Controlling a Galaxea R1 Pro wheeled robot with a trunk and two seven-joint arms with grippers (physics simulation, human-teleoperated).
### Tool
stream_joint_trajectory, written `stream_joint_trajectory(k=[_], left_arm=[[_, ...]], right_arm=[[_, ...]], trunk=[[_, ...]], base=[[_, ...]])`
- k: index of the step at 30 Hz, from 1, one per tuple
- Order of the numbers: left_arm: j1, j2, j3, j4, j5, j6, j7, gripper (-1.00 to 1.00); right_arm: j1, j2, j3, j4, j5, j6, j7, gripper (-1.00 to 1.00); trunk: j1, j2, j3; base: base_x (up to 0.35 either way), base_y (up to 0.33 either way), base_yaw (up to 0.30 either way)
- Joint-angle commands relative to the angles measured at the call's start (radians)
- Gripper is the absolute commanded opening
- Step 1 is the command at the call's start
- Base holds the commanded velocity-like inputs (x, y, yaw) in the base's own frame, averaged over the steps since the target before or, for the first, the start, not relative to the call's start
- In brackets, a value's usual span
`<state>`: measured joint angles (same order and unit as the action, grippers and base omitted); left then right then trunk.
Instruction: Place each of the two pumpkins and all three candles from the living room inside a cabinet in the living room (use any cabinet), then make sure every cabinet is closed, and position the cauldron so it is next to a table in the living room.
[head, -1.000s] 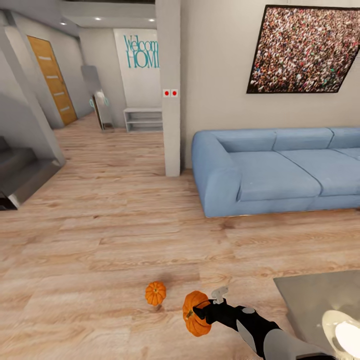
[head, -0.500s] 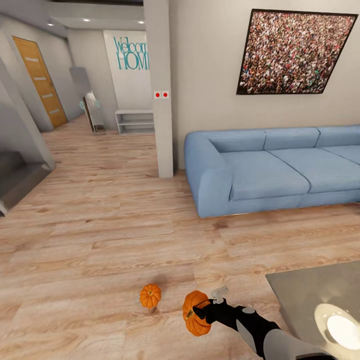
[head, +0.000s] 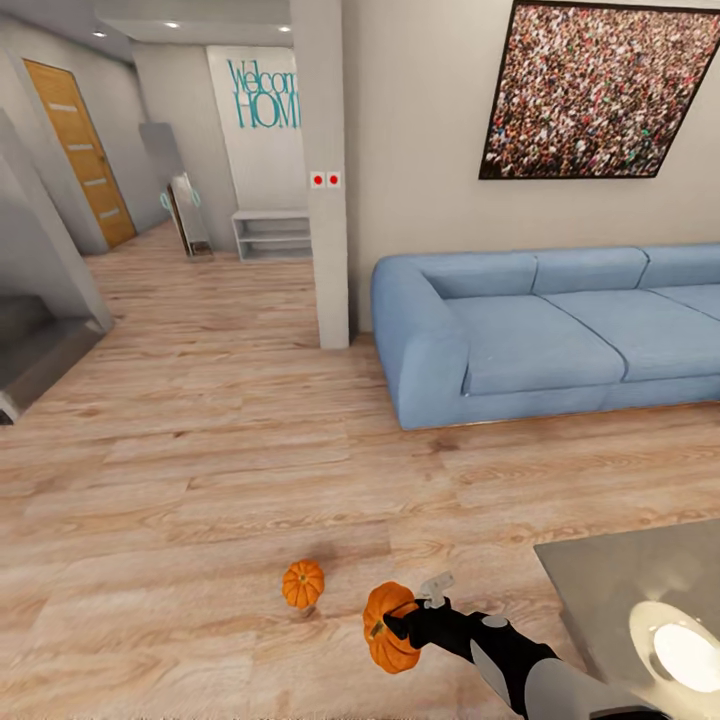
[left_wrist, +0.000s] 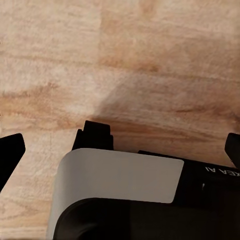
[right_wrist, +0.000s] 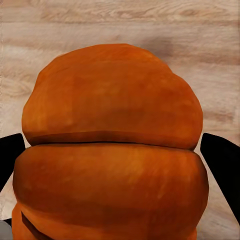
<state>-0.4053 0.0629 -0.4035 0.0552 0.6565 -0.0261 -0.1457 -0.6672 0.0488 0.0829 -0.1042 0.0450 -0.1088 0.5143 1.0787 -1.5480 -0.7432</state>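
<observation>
My right gripper (head: 402, 622) is shut on an orange ribbed pumpkin (head: 388, 630), held low over the wood floor at the bottom centre of the head view. In the right wrist view this pumpkin (right_wrist: 115, 100) bulges between the two dark fingertips (right_wrist: 222, 160). A second, smaller pumpkin (head: 303, 583) stands on the floor just left of the held one, apart from it. In the left wrist view my left gripper (left_wrist: 120, 150) is open, its fingertips (left_wrist: 10, 150) spread wide over bare floorboards, with part of the robot's own body below them.
A blue sofa (head: 540, 330) stands against the far wall on the right. A grey table (head: 610, 580) with a round white object (head: 685, 650) is at the lower right. A square pillar (head: 325, 200), grey stairs (head: 40, 340) and a white shelf (head: 270, 235) lie further off.
The head view has shifted slightly sideways and back, so the camera moved. The right gripper keeps the same hold on its pumpkin, and the floor pumpkin has stayed in place.
</observation>
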Motion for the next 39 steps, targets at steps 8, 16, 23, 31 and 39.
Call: stream_joint_trajectory(k=[8, 16, 23, 31, 39], left_arm=[[0.0, 0.0, 0.0, 0.0, 0.0, 0.001, 0.0, 1.0], [0.0, 0.0, 0.0, 0.0, 0.0, 0.001, 0.0, 1.0], [0.0, 0.0, 0.0, 0.0, 0.0, 0.0, 0.0, 1.0], [0.0, 0.0, 0.0, 0.0, -0.001, 0.0, 0.0, 1.0], [0.0, 0.0, 0.0, 0.0, -0.002, 0.0, 0.0, 1.0]], right_arm=[[0.0, 0.016, 0.0, 0.0, 0.001, 0.001, -0.001, -1.0], [0.0, 0.017, 0.0, 0.0, 0.001, 0.001, -0.001, -1.0], [0.0, 0.016, -0.001, -0.002, 0.001, 0.003, -0.002, -1.0], [0.0, 0.016, -0.002, -0.001, 0.001, 0.003, -0.002, -1.0], [0.0, 0.014, -0.002, -0.002, 0.001, 0.001, 0.0, -1.0]], trunk=[[0.0, 0.0, -0.012], [0.0, 0.0, -0.015], [0.0, 0.0, -0.021], [0.0, 0.0, -0.03], [0.0, 0.0, -0.036]], base=[[0.037, 0.113, 0.129], [0.093, 0.185, 0.042], [0.175, 0.016, 0.146], [0.298, 0.073, 0.177], [0.318, 0.031, 0.123]])
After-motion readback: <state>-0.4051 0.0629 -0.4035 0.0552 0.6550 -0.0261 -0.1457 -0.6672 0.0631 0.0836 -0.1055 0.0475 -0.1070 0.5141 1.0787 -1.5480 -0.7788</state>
